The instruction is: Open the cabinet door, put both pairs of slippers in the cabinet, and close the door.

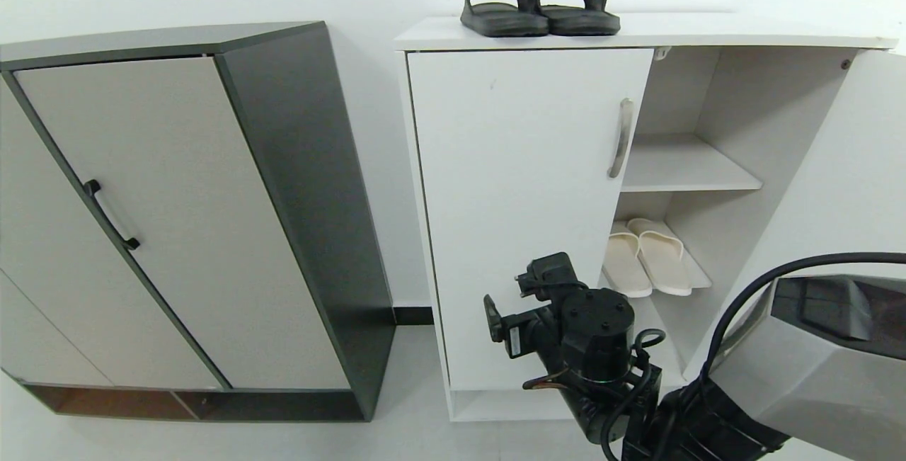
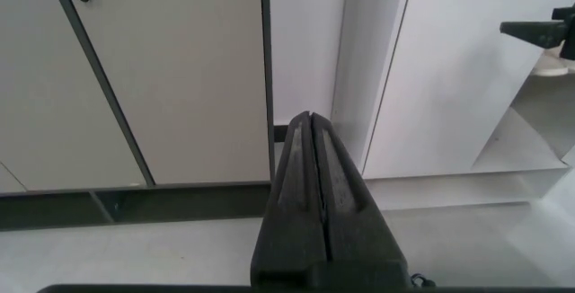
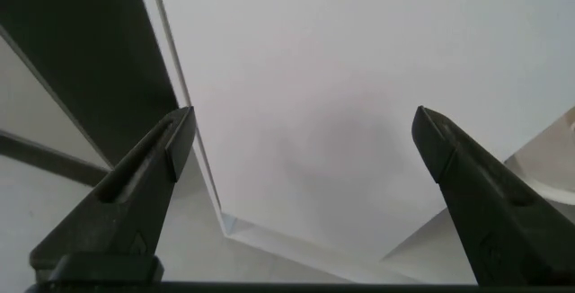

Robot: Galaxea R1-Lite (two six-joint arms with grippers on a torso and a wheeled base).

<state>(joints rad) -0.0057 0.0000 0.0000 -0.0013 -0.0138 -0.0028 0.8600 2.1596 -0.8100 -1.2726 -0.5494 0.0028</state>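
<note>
White cabinet (image 1: 524,199), right door (image 1: 842,185) open: cream slippers (image 1: 651,259) inside, black slippers (image 1: 541,4) on top. Left fingers (image 2: 296,185) closed, right fingers (image 3: 135,185) apart.

One slipper pair (image 1: 540,4) sits atop the cabinet (image 1: 517,199), another pair (image 1: 655,257) inside.

I note grey cabinet (image 1: 311,199) left of right gripper (image 3: 304,118), well apart; same cabinet ahead of left gripper (image 2: 310,118). Pale door (image 1: 163,234) shut, black handle (image 1: 111,214) on it. Open plinth compartment (image 1: 127,404) at base. White wall (image 1: 368,163) behind; floor (image 1: 410,376) below.
</note>
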